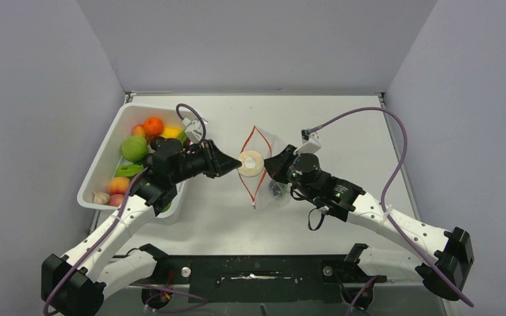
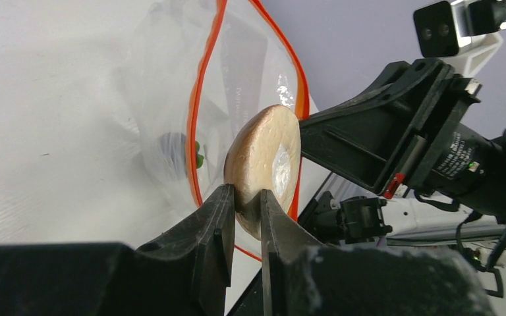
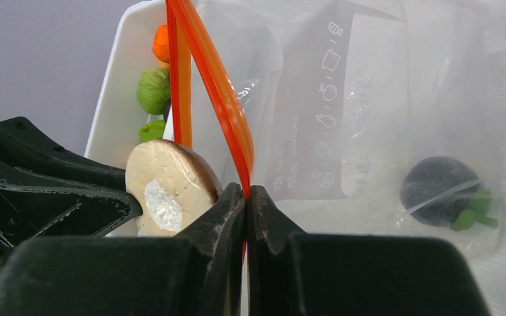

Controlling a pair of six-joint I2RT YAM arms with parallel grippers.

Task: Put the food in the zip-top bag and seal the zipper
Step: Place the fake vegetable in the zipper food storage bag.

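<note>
1. Top external view: both arms reach forward from their bases and bend inward over the table (image 1: 342, 131). The left tool (image 1: 232, 163) points right and the right tool (image 1: 271, 164) points left, tip near tip.
2. The left tool is narrowed onto a tan disc (image 2: 267, 164), its two fingers clamping the edge so the piece is held roughly flat, face up.
3. The right tool is pressed tight on the zipper (image 3: 227, 99), pinching one lip so that the mouth of the zip-top bag (image 3: 369, 99) gapes as a tall loop.
4. The disc sits at that mouth, just beside the right tool's fingers. I cannot tell whether it has crossed the strip.
5. A dark plum (image 3: 438, 191) with a green stem lies inside the bag, well apart from the mouth.
6. The bag is clear, crinkly film printed with faint icons, and the zipper is a thin red-orange band. The disc is smooth and round with a browner rim and a glittery pale patch at its centre.
7. A white bin (image 1: 99, 172) lies under the left arm, holding an orange (image 1: 153, 125), green lettuce (image 1: 134, 148) and other pieces.
</note>
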